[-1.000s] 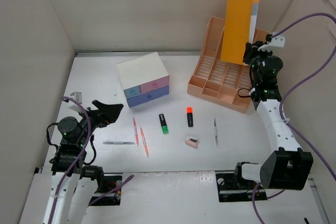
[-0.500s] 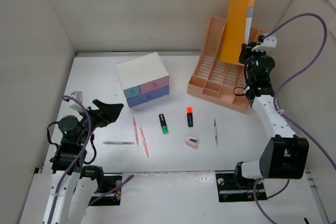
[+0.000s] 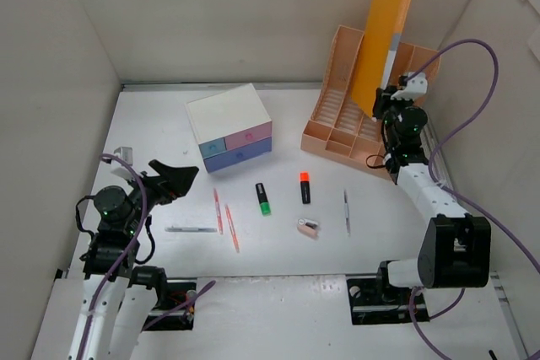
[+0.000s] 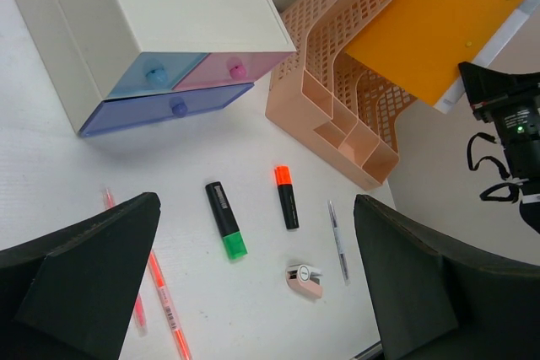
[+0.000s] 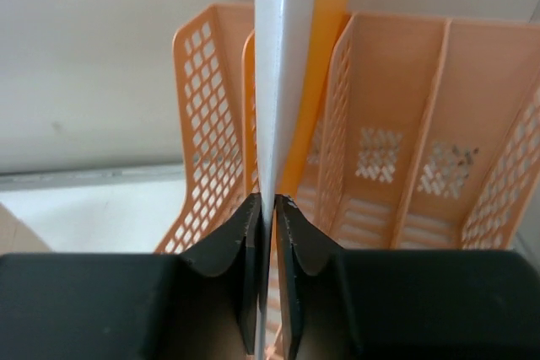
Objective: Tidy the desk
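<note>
Pinching the orange folder (image 3: 381, 40) (bottom still above the rack (image 3: 336, 128)) is the right gripper (image 5: 273, 206); the left gripper (image 4: 257, 201) gapes wide.

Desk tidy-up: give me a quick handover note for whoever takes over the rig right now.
Right tool: shut on the orange folder, whose lower end is still above the peach rack at the far right of the desk; not yet released.
Left tool: open, empty, over the near left.
Loose in front of the drawer box: green highlighter, orange highlighter, orange pens, silver pen, grey pen, small pink item.
Left to do: release the folder, then put those away.
</note>
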{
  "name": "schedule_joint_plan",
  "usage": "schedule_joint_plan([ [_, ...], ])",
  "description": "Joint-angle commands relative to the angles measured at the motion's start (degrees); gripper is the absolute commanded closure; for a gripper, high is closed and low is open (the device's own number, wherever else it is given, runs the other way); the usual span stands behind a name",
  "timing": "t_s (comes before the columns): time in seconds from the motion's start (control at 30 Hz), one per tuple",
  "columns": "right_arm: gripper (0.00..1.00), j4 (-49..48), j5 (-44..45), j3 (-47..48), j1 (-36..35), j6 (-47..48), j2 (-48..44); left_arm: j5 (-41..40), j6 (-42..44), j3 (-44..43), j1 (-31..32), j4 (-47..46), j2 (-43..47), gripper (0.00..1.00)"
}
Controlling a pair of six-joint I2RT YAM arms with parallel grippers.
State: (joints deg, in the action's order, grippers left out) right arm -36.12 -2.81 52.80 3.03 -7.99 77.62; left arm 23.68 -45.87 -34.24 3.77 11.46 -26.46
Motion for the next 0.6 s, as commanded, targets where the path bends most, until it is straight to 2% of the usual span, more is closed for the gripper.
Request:
schedule_joint_plan([
  [0.0, 0.88, -6.1, -0.4, -2.8, -2.1, 0.5, -2.4, 0.0, -0.3, -2.3, 0.2, -3.5, -0.5, 0.05],
  [0.3, 0.59, -6.1, -1.8, -9.7, -4.1, 1.8, -4.2, 0.0, -0.5, -1.8, 0.2, -3.8, -0.5, 0.05],
  [0.33, 0.54, -6.1, -1.8, -9.9, -4.0, 1.9, -4.2, 0.1, -0.5, -1.7, 0.2, -3.9, -0.5, 0.05],
  [0.43, 0.45, -6.2, -1.4, -10.3, -4.1, 3.6, -4.1, 0.1, -0.5, -1.7, 0.2, -4.0, -0.7, 0.05],
  [0.57, 0.39, -6.0, -0.4, -9.2, -4.1, 4.3, -3.7, 0.0, -0.5, -1.6, 0.2, -4.0, -0.3, 0.05],
])
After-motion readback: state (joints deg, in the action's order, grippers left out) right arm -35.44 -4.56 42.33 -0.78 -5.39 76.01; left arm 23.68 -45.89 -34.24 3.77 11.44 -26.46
